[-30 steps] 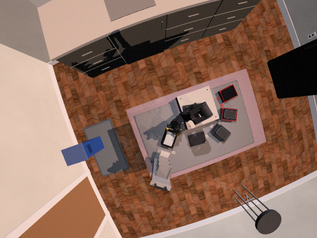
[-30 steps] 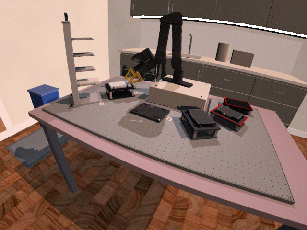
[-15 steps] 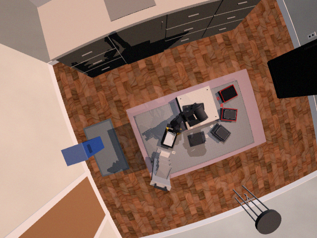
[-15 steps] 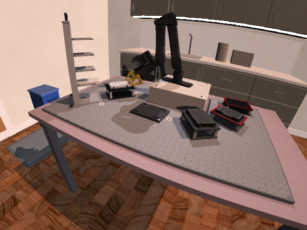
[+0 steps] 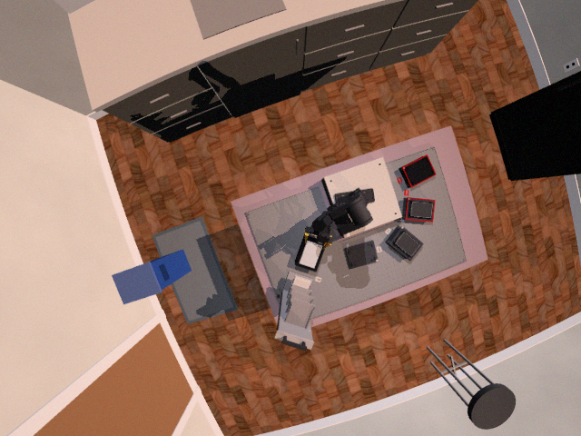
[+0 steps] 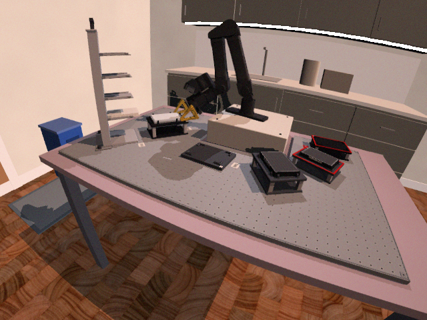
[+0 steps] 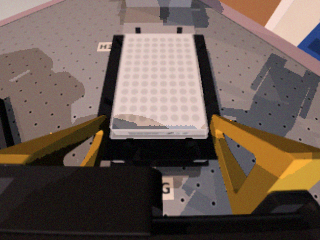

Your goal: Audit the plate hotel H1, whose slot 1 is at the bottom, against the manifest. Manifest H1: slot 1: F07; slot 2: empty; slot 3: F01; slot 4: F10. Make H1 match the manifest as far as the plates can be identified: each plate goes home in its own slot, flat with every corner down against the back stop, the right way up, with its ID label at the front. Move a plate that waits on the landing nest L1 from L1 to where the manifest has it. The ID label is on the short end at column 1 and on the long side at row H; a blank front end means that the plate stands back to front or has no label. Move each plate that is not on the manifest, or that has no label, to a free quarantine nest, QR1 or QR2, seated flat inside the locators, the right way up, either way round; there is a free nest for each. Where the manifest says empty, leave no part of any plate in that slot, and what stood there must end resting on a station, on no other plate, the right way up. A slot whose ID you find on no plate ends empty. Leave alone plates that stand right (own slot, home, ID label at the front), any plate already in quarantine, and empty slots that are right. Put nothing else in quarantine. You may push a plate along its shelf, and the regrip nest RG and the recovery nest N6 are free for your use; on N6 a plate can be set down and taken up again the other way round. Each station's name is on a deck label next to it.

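Observation:
A white well plate (image 5: 310,254) (image 6: 163,117) (image 7: 159,80) lies flat, wells up, on a raised black nest (image 6: 167,128) (image 7: 106,92) in front of the plate hotel H1 (image 5: 294,307) (image 6: 98,86). A deck label ending in G sits at the nest's near end. My gripper (image 5: 317,239) (image 6: 185,111) (image 7: 159,120) is open. Its yellow fingers stand at the plate's near short end, one on each side, apart from it. The hotel's bottom shelf holds a pale plate (image 6: 122,113). The upper shelves look thin; I cannot tell what lies on them.
A flat black nest (image 5: 360,254) (image 6: 207,155) lies mid-deck. A raised black nest (image 5: 403,243) (image 6: 279,163) carries a dark plate. Two red-edged nests stand at the right: one (image 5: 419,209) (image 6: 319,157) holds a dark plate, the other (image 5: 418,171) (image 6: 331,143) looks empty. The arm's pedestal (image 6: 249,131) is behind.

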Action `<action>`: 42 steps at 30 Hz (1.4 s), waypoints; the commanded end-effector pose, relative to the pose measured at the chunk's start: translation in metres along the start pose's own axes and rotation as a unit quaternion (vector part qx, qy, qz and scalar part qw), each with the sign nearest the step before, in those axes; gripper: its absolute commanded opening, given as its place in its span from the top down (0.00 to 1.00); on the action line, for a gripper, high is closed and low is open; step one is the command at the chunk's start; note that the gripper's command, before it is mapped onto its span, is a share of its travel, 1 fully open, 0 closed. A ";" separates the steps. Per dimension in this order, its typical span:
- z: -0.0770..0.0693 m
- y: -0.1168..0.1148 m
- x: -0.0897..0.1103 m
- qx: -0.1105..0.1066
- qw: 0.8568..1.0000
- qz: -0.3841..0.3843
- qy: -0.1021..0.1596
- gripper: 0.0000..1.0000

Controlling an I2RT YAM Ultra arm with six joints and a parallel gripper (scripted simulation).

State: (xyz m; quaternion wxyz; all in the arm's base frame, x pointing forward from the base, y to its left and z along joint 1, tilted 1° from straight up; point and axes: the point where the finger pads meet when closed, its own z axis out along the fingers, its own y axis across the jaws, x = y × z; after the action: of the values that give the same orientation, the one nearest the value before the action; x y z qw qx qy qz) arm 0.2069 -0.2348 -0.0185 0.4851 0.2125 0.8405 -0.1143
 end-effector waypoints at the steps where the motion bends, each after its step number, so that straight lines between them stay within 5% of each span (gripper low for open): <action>1: 0.000 -0.001 -0.001 0.001 1.000 -0.003 -0.004 0.00; 10: 0.000 -0.001 -0.001 0.001 1.000 -0.003 -0.004 0.00; 11: 0.000 -0.001 -0.001 0.001 1.000 -0.003 -0.004 0.14; 42: -0.001 -0.001 -0.004 0.001 1.000 -0.003 -0.004 0.14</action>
State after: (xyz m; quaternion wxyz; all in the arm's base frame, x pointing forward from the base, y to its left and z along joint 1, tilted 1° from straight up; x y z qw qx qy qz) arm 0.2074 -0.2355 -0.0161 0.4876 0.2103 0.8392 -0.1170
